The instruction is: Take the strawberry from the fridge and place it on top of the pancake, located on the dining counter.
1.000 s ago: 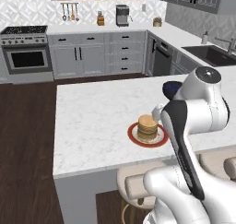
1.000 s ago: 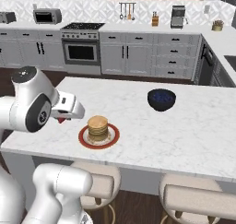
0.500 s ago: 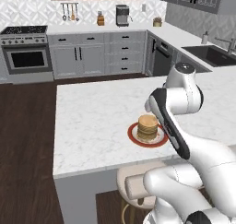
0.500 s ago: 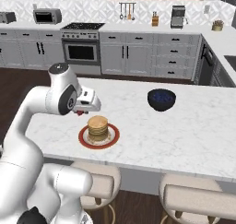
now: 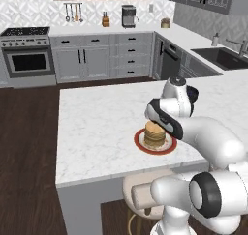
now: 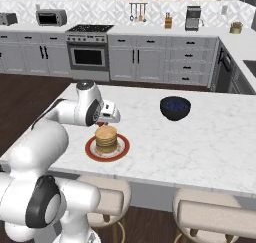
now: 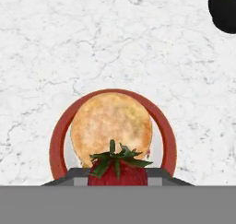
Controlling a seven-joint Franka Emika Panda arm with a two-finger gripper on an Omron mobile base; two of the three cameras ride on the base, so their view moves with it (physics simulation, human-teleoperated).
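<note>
A red strawberry (image 7: 117, 173) with green leaves sits between my gripper's (image 7: 117, 178) fingers, which are shut on it. Just below it lies the pancake (image 7: 110, 124), a tan stack on a white plate with a red rim (image 7: 57, 140). From the right base view, the gripper (image 6: 102, 123) hovers just above the stack's (image 6: 106, 137) left far edge, with a bit of red at its tip. In the left base view the hand covers the space right behind the pancake (image 5: 155, 135). The plate rests on the white marble dining counter (image 5: 97, 127). The fridge is out of view.
A dark blue bowl (image 6: 175, 108) stands on the counter to the right of the plate, also at the hand view's top right as the bowl (image 7: 225, 8). Beige stools (image 6: 210, 212) line the counter's near side. Stove and grey cabinets run along the far wall.
The arm has swung in from the counter's near edge and reached forward over the counter. The hand with the strawberry now hangs low over the pancake stack.
</note>
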